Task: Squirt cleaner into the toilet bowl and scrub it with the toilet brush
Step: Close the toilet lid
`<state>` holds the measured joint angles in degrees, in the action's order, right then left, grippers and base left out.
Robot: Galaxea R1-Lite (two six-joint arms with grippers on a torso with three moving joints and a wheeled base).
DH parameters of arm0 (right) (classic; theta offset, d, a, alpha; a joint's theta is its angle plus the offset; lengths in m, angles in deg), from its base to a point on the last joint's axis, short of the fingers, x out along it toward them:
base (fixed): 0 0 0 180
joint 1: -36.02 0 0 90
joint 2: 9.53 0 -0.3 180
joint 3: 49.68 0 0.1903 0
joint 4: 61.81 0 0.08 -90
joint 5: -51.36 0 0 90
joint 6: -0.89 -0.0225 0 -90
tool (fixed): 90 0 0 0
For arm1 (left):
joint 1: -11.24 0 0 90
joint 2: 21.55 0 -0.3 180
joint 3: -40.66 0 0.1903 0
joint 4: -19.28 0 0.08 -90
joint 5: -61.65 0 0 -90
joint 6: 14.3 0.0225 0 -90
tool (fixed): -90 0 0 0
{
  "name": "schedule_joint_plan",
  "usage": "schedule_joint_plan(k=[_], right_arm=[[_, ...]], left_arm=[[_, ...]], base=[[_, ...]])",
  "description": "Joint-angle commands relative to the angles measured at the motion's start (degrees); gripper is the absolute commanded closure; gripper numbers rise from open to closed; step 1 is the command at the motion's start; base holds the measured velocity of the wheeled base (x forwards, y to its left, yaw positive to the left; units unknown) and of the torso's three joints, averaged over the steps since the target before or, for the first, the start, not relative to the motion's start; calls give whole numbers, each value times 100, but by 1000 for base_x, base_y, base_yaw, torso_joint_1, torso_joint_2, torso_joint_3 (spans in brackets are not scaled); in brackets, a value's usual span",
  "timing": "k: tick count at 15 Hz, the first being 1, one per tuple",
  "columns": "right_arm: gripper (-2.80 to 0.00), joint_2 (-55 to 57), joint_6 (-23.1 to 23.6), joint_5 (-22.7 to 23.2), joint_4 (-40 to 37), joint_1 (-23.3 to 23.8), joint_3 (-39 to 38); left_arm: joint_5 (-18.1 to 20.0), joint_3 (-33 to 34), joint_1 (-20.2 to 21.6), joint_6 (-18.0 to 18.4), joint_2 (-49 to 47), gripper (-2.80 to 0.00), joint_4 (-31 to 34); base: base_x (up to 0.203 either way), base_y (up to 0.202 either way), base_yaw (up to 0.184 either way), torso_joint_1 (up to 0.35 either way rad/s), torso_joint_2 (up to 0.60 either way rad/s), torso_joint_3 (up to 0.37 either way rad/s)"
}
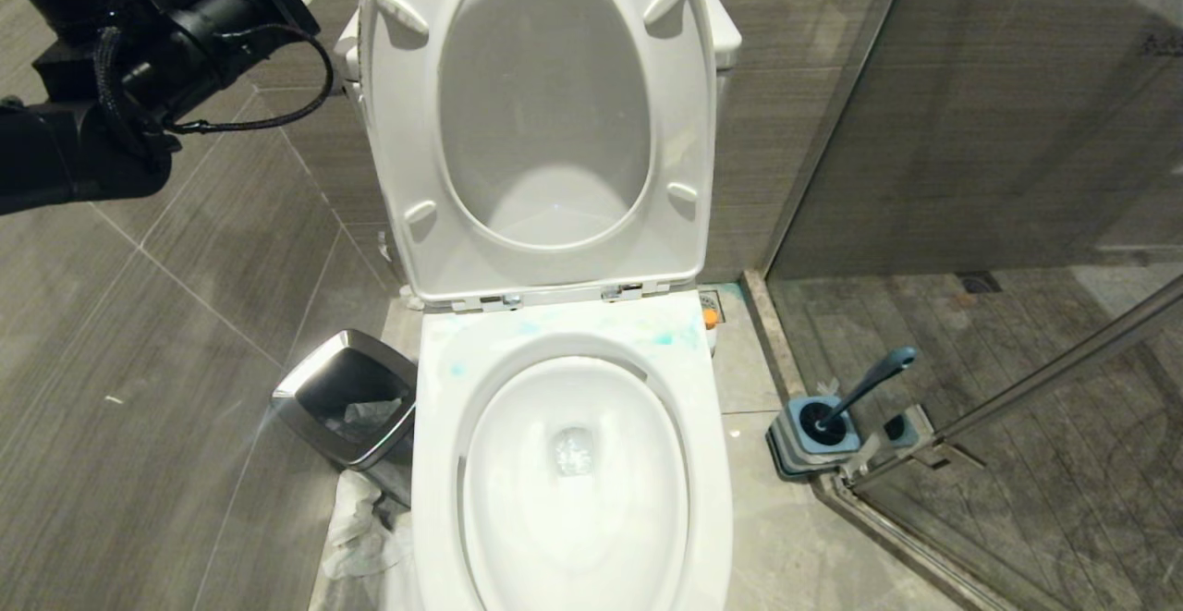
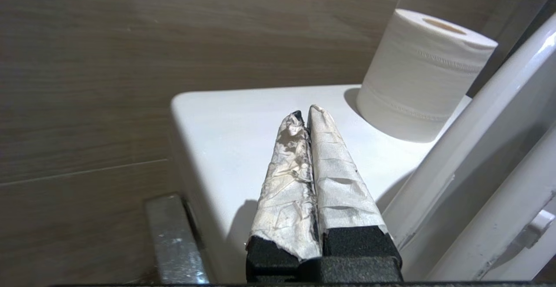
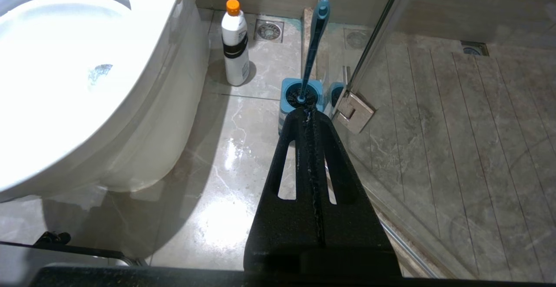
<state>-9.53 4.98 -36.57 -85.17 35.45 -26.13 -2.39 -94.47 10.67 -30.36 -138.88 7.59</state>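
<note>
**Head view: lid up, brush parked in its holder**

Head view shows one toilet bowl (image 1: pixel 434 463) at centre, blue cleaner (image 1: pixel 664 337) smeared on its back rim. One toilet brush (image 1: pixel 864 387) stands in its holder (image 1: pixel 793 440) at right, against the glass door edge; open floor lies between. Left gripper (image 2: pixel 306 115), upper left, is closed and empty over the tank (image 2: pixel 226 148). Right gripper (image 3: pixel 309 115) is closed, empty.
</note>
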Motion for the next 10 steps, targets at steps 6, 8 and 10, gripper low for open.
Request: schedule_joint_plan(k=[6, 8, 10], right_arm=[[0, 9, 5, 4, 0, -4, -1], [0, 9, 5, 4, 0, -4, -1], [0, 9, 5, 4, 0, -4, -1]], left_arm=[[-65, -3, -256, 218, -261, 0, -18], [-65, -3, -320, 218, -283, 0, -18], [-39, 5, -349, 185, -265, 0, 1]], base=[[0, 0, 0, 0, 0, 0], [0, 0, 0, 0, 0, 0], [0, 0, 0, 0, 0, 0]])
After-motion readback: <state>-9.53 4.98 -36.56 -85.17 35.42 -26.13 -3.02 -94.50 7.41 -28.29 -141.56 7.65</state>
